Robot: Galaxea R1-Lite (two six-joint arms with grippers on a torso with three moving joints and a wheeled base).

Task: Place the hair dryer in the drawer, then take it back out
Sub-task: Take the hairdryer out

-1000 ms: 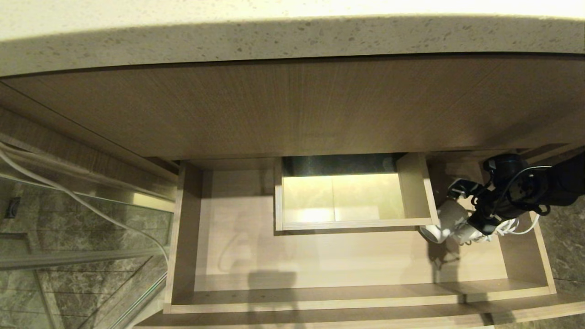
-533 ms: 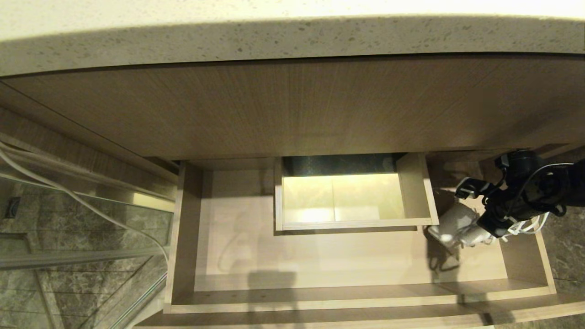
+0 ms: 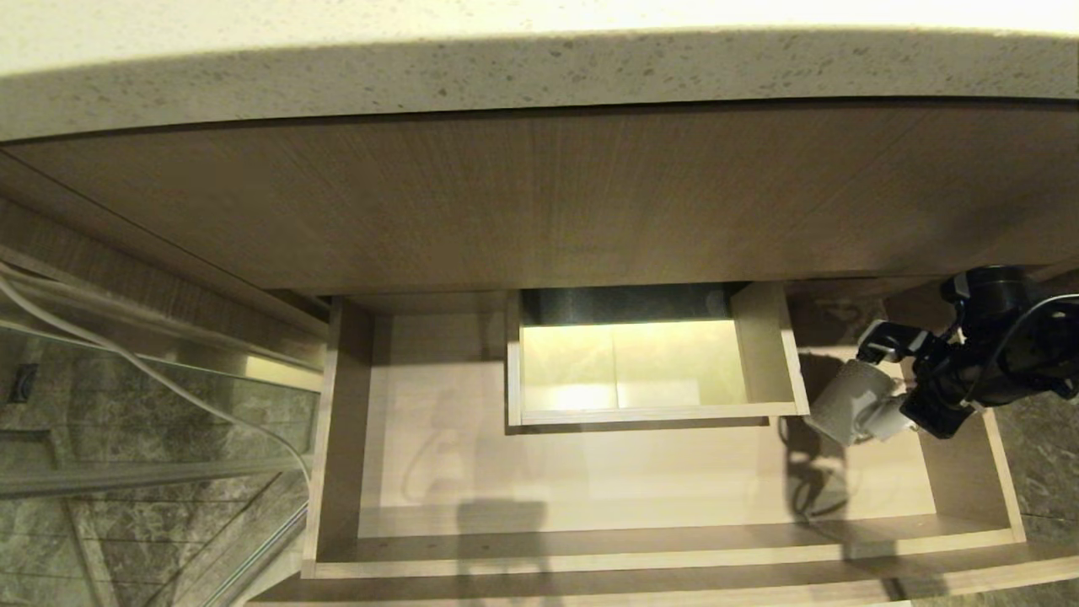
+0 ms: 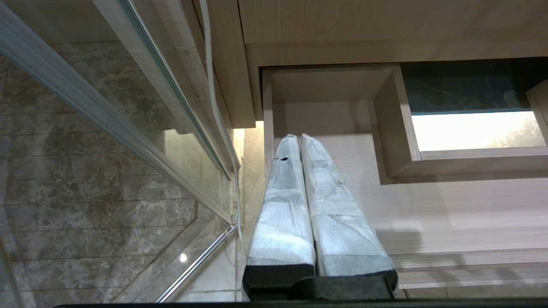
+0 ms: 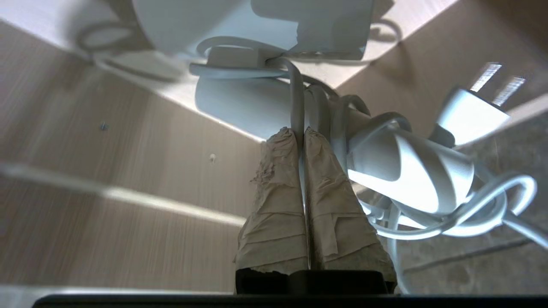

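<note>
The open drawer (image 3: 590, 561) of light wood-grain has a boxed cutout (image 3: 763, 354) at mid-back. The white hair dryer (image 3: 850, 403) hangs tilted over the drawer's right end, clear of the floor, casting a shadow below. My right gripper (image 3: 909, 406) is shut on its bundled white cord (image 5: 297, 98); in the right wrist view the gripper (image 5: 299, 131) pinches one strand, with the dryer body (image 5: 402, 171) and plug (image 5: 466, 115) beside it. My left gripper (image 4: 297, 137) is shut on nothing and stays parked over the drawer's left edge (image 4: 267, 128), out of the head view.
A tall wood panel (image 3: 539, 194) under a speckled stone countertop (image 3: 539, 76) overhangs the drawer's back. A glass partition with metal rail (image 3: 152, 472) and white cables (image 3: 126, 354) stands to the left. Marble floor (image 3: 1045, 455) lies to the right.
My right gripper has moved right and upward with the hair dryer, lifting it off the drawer floor near the cutout's corner. The left arm has not moved.
</note>
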